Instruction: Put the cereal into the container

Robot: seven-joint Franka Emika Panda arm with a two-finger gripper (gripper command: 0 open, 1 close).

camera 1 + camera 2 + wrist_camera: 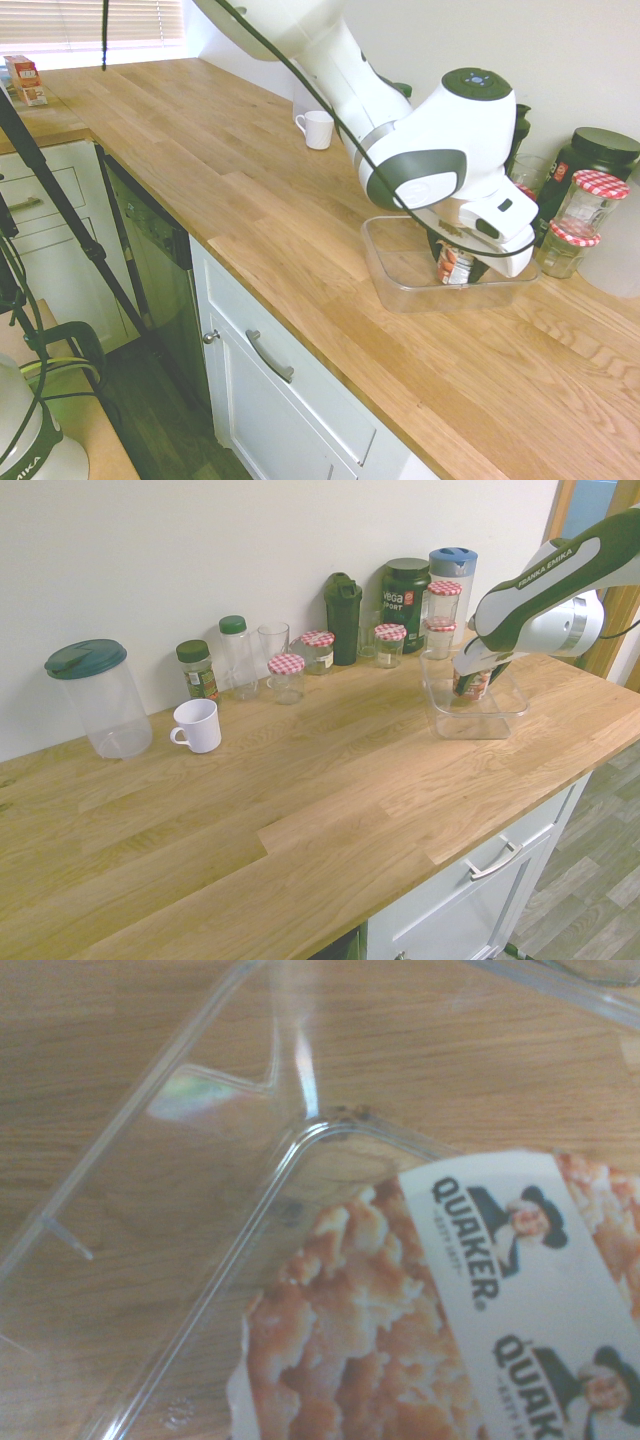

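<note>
The white arm reaches over the wooden countertop [300, 220] and points its gripper [455, 262] steeply down into the container [400, 275], a shallow clear tub that sits on the counter just in front of the row of jars. The fingers are closed on the cereal [455, 266], a small cup with red, orange and white print, which hangs upright within the tub's walls; from the second exterior view the cup [470, 686] shows between the wrist and the far side of the container [478, 722]. Whether its base already touches the tub floor is hard to tell, since the hand hides much of it. In the wrist view the cup's lid [430, 1310] fills the lower right, printed with a Quaker logo and a picture of oat clusters, and a rounded corner of the clear tub [290, 1150] lies under it over the wood grain. Behind the tub stand glass jars with red-and-white checked lids [598, 190] and a dark lidded canister [590, 155]. A white mug [318, 129] sits well apart on the counter, further along the wall, and a clear pitcher with a green lid [95, 695] stands at the far end.
</note>
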